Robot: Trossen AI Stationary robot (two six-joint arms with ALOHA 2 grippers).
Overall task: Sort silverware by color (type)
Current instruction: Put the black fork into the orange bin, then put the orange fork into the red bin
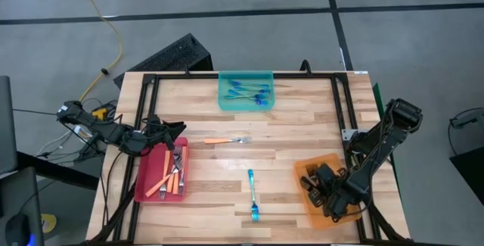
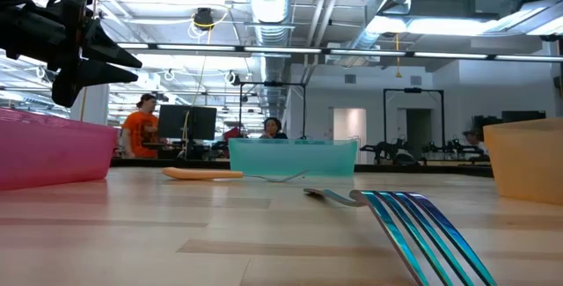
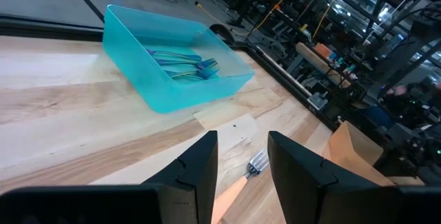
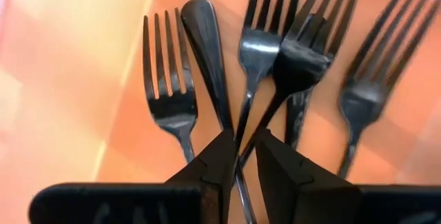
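The right gripper (image 1: 327, 193) is lowered into the orange tray (image 1: 305, 172) at the table's near right corner, over a pile of dark forks (image 4: 296, 58). In the right wrist view its fingers (image 4: 220, 158) are parted slightly, with a thin dark fork handle (image 4: 241, 172) seen in the narrow gap; whether that handle is pinched or merely between them cannot be told. The left gripper (image 1: 175, 129) is held above the far end of the red tray (image 1: 144, 185), which contains orange-handled forks (image 1: 168, 178); its fingers (image 3: 200, 169) are spread and nothing is held. One orange-handled fork (image 1: 227, 140) is left on the bare table (image 1: 302, 125) mid-way, and one blue fork (image 1: 253, 195) lies nearer the front edge. More blue forks (image 1: 249, 91) are collected in the teal tray (image 1: 224, 102) at the far edge.
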